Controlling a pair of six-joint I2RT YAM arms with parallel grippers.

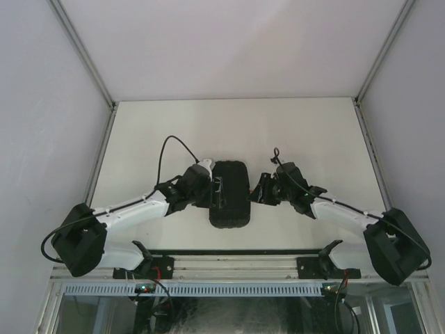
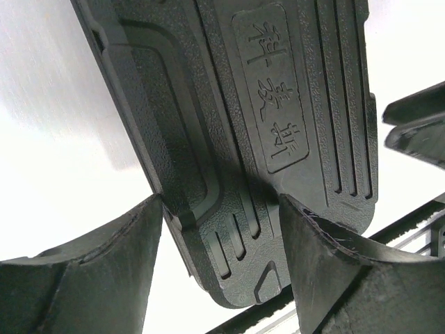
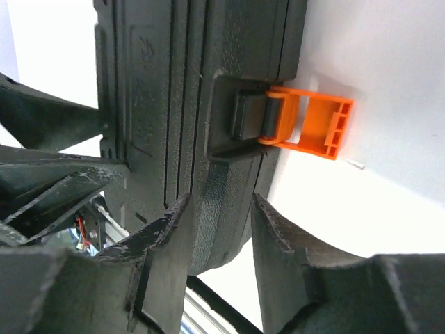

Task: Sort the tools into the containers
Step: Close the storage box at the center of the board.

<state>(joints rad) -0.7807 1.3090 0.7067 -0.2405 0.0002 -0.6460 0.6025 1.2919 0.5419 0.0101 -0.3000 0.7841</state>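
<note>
At the centre of the top view sits the black case [image 1: 229, 196], shut, on the white table [image 1: 313, 139]. One of my arms is at each long side, and no tools are in sight anywhere.

On its left side, the left gripper [image 2: 221, 202] stands spread wide with the case's edge between its fingers. The case's textured shell fills the upper middle of that wrist view just past the fingertips, wider than the gap. A raised panel [image 2: 272, 83] there carries three embossed Chinese characters, which I can't read with confidence. I see no other writing.

On the right side, the orange latch [image 3: 309, 125] is flipped out, upper right of the right wrist view. The right gripper [image 3: 217, 209] has its fingers half closed to either side of the case's edge below the latch. Whether they bite I can't tell.

I judge we're at opening the case. Next I'd want a firm hold on one half, lifted while the left arm braces the other.
</note>
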